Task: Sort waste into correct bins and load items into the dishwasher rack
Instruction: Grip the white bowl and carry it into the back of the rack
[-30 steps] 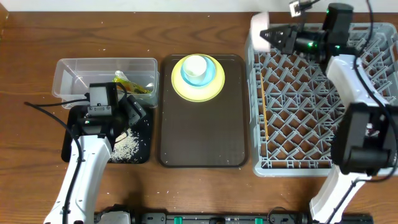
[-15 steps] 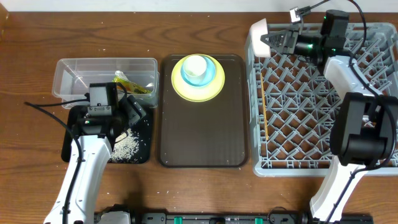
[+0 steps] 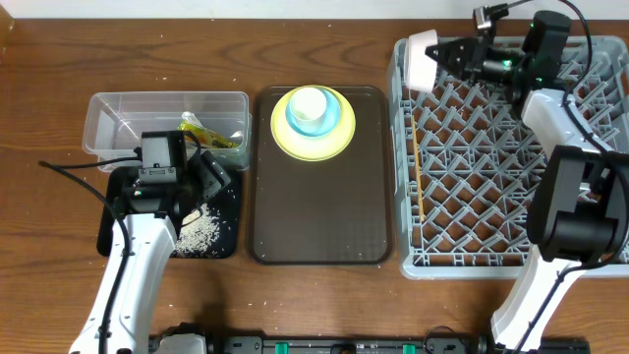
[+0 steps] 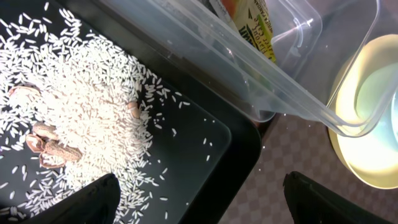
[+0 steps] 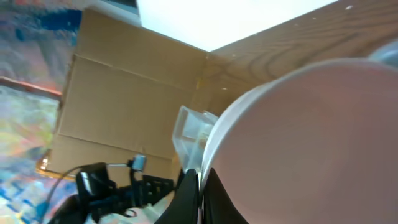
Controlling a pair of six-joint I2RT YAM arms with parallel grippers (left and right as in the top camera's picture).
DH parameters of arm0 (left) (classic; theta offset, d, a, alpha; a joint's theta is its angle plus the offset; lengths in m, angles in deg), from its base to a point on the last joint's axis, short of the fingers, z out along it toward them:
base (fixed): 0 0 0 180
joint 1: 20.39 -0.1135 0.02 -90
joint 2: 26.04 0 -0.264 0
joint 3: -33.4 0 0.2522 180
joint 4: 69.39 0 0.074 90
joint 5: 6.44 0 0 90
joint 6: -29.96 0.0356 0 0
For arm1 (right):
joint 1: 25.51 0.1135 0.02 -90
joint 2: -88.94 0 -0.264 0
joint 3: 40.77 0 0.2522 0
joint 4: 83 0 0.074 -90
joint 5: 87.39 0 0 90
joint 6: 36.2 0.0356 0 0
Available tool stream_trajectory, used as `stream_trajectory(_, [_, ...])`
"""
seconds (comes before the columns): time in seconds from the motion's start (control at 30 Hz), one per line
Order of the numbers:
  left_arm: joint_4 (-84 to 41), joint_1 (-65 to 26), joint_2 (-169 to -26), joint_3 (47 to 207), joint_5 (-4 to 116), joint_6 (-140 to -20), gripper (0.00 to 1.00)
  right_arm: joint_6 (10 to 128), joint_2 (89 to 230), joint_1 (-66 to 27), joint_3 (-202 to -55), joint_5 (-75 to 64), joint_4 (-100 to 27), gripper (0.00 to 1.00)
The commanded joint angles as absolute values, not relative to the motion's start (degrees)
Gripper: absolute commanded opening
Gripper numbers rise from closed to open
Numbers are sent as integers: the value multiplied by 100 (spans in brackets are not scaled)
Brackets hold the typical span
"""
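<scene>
Over the back left corner of the dishwasher rack (image 3: 472, 197), right gripper (image 3: 450, 54) is pinching the white bowl (image 3: 423, 57) by its rim, bowl turned on edge. Left gripper (image 4: 205, 202) is hanging with jaws apart, gripping nothing, over the black tray (image 4: 205, 143) of rice grains (image 4: 93, 106). Snack wrapper (image 3: 211, 133) is lying in the clear tub (image 3: 118, 118). Chopsticks (image 3: 418, 187) are lying in the rack.

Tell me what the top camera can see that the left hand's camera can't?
Only the overhead view shows the grey rack and the right gripper pinching the white bowl over the rack's far corner. Only the left wrist view gets close enough to show brown shell-like bits among the rice grains. Both show the black tray, the clear tub with the snack wrapper, and the yellow plate.
</scene>
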State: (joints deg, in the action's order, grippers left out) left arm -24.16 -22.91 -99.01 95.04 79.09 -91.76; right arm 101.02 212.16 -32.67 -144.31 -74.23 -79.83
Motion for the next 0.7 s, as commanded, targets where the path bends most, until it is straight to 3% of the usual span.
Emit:
stream_trajectory(0.0, [-2401, -2311, -9864, 9473, 7975, -9205, 87, 11114, 21281, -3107, -14429, -7613, -8402, 1])
stream_trajectory(0.27, [-2399, -2311, -9864, 9473, 7975, -9205, 87, 10797, 21281, -3024, -14324, -7609, -8337, 1])
stream_trajectory(0.67, [-2399, -2311, -9864, 9473, 7975, -9202, 87, 9263, 21281, -3427, -14182, -7692, -6488, 1])
